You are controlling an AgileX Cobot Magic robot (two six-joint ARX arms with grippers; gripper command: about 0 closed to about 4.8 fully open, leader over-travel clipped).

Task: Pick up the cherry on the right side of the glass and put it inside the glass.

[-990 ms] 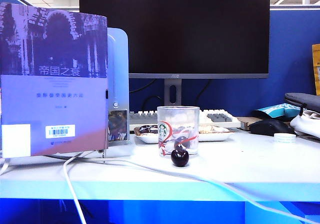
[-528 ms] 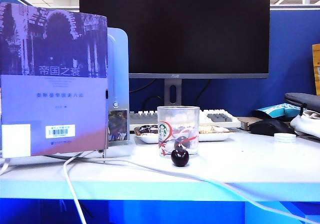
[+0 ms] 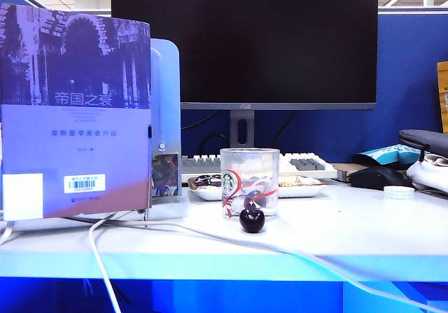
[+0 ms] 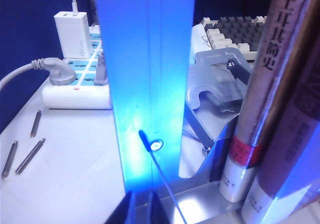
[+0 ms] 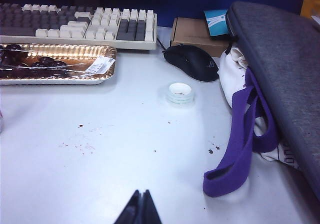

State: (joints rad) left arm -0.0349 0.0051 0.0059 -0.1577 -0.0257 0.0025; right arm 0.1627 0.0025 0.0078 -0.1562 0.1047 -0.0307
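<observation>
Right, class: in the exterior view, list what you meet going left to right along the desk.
Standing book → glass with a dark cherry just in front → black mouse → tape roll. Neither gripper shows in this view.

L pincer [image 4: 142, 209] tips together, low over table; R pincer [image 5: 140, 209] closed too, holding nothing.

Looks like a regular office cubicle. There's a big monitor [image 3: 243, 41], a keyboard [image 5: 80, 26] and mouse [image 5: 191, 62] on a white desk [image 3: 350, 236]. Blue partition walls [image 3: 409, 75] sit behind.
</observation>
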